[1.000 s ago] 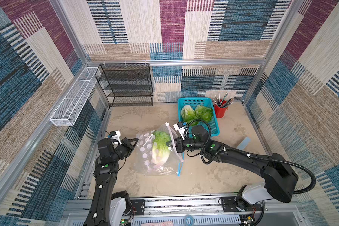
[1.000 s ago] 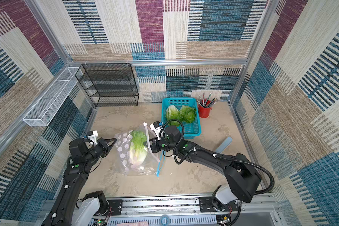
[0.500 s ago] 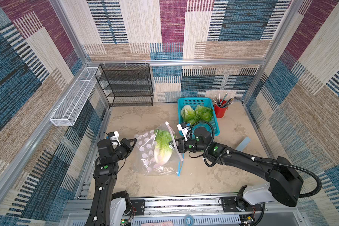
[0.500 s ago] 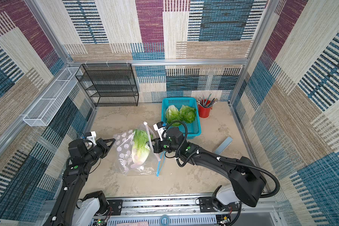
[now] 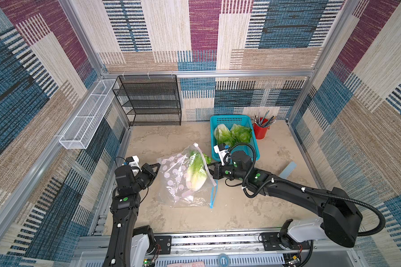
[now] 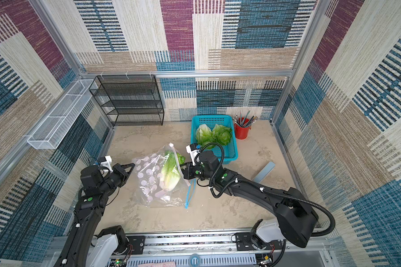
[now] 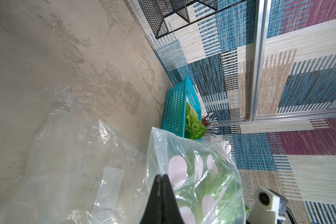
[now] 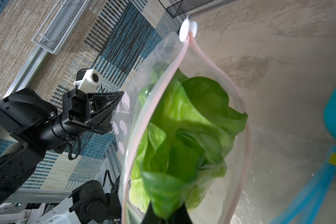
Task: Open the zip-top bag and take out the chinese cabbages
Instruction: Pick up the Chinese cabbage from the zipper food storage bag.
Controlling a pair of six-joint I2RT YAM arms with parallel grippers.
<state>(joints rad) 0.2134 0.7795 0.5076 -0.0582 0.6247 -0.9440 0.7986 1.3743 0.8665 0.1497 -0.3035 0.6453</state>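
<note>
Drifted toward basket (image 5: 229, 117), right claw (image 8: 166, 217) pinches cabbage (image 8: 182, 126) leaf, tips leaf-hidden; left claw (image 7: 162, 177) clamps zip-top bag (image 7: 192, 147).

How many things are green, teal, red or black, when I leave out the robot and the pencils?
3 green leafy chinese cabbages
1 teal plastic mesh basket
1 red round cup
1 black wire-mesh shelf rack
Total: 6
</note>
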